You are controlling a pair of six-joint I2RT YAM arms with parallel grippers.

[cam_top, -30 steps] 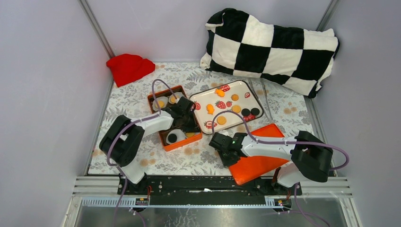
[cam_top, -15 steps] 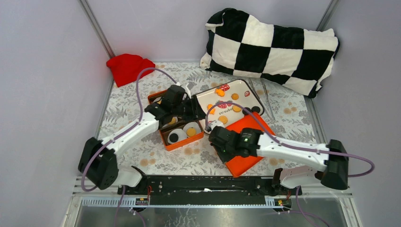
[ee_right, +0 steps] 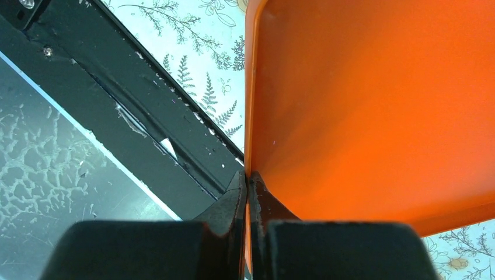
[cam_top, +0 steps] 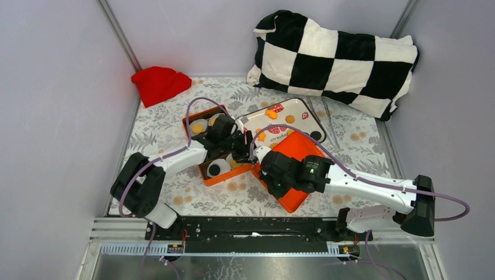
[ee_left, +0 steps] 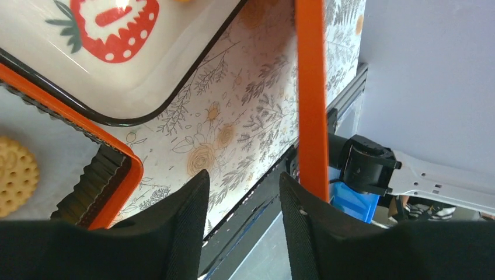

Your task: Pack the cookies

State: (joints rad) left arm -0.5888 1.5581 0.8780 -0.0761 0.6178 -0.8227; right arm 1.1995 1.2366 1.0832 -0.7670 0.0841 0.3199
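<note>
An open orange box (cam_top: 205,173) holds cookies (cam_top: 198,127) on white liners; a pale one (ee_left: 15,174) shows at the left wrist view's edge. More orange cookies (cam_top: 290,119) and a black one (cam_top: 316,135) lie on the strawberry-printed tray (cam_top: 303,109). My left gripper (cam_top: 245,143) hangs open and empty between box and tray, its gripper (ee_left: 242,189) above the floral mat. My right gripper (cam_top: 269,175) is shut on the edge of the orange lid (cam_top: 296,197), held tilted off the mat beside the box. The right wrist view shows that gripper (ee_right: 248,184) pinching the lid (ee_right: 373,105).
A red cloth (cam_top: 159,83) lies at the back left, and a black-and-white checkered pillow (cam_top: 335,55) at the back right. Metal tongs (cam_top: 328,121) rest right of the tray. The black rail (cam_top: 257,224) runs along the near edge.
My left gripper has opened and now sits at the box's right side. My right arm has lifted the orange lid and carried it left toward the box.
</note>
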